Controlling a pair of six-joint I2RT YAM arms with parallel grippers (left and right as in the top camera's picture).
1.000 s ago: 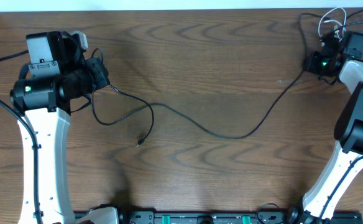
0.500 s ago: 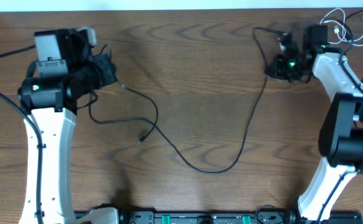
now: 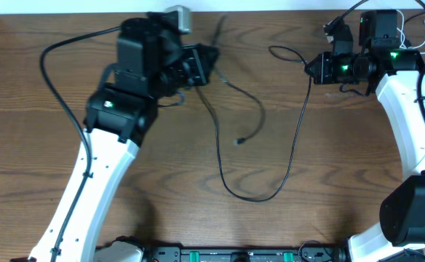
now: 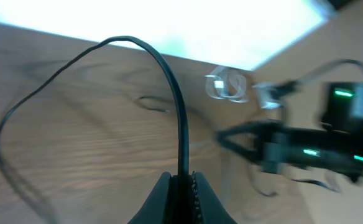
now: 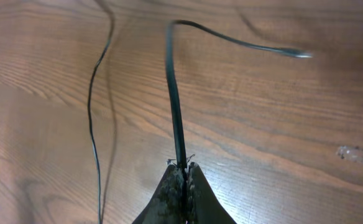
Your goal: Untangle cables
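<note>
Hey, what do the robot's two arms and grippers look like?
The left arm and right arm have white links, black joint housings with green lights, and thick black leads along them. The left gripper and right gripper are black and taper to narrow tips.

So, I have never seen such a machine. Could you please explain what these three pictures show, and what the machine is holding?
This is a robot with two arms, a left arm and a right arm, at a wooden table. One picture looks down from above. The other two come from a small camera on each wrist, so that arm's own fingers show at the bottom. The left gripper is shut on a thin black cable. The right gripper is shut on a black cable too. From above, a long black cable lies in a loop between the two grippers. A white cord lies near the right arm.
</note>
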